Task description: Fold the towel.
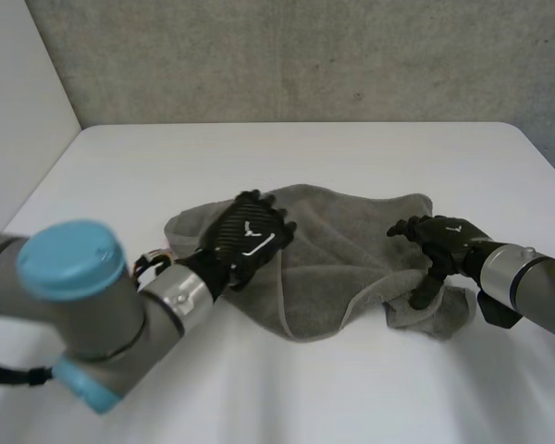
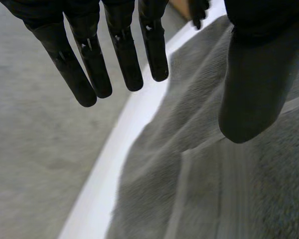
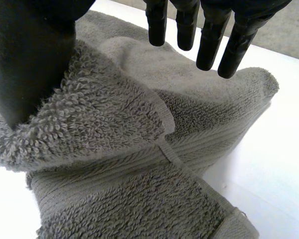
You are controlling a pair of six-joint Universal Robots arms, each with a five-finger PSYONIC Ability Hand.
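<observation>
Towel lies rumpled in the middle of the table, its right end bunched up. The left hand is over its left part with fingers straight and spread. The right hand sets its thumb on the bunched end, fingers straight, gripping nothing.

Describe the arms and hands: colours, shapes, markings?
The left hand and right hand are black, each with a white angular mark on its back. The left arm is a grey tube with a round light-blue cap. A silver cuff rings each wrist.
</observation>
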